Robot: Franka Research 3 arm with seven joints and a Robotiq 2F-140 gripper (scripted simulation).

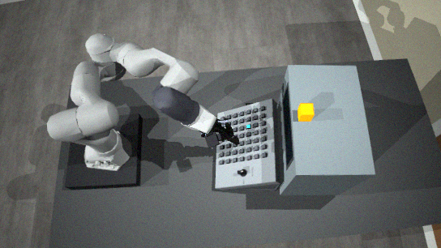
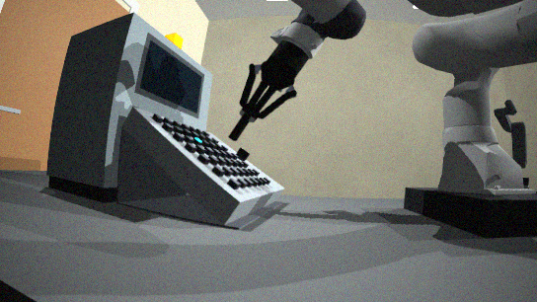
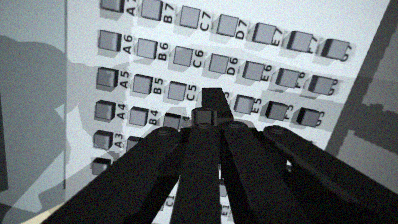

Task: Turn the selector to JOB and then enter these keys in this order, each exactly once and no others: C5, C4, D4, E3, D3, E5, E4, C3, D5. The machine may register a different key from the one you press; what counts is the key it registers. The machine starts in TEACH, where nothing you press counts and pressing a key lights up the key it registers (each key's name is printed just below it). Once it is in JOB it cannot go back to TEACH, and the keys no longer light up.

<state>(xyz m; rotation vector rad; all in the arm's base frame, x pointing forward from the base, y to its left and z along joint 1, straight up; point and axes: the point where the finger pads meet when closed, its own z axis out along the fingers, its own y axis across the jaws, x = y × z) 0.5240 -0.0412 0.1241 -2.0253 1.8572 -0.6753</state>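
Note:
The sloping key panel [image 1: 263,174] [image 2: 252,206] [image 3: 82,20] carries a grid of grey keys. One key [image 1: 248,126] [image 2: 198,140] glows cyan; by its place in the grid it looks like C3, which the fingers hide in the wrist view. The selector [image 1: 242,172] [image 2: 242,154] is a black knob beside the grid; its setting is not readable. My gripper [image 1: 237,142] [image 2: 233,136] [image 3: 211,103] is shut and empty. Its tips hang a little above the panel and cover D5 in the wrist view, with C5 [image 3: 176,91] to the left and E5 [image 3: 244,104] to the right.
The big grey cabinet [image 1: 328,142] [image 2: 89,109] with a dark screen [image 2: 170,74] stands directly behind the panel. A yellow cube [image 1: 306,112] [image 2: 174,40] sits on top of it. The arm reaches in from the robot's base, on the side away from the cabinet.

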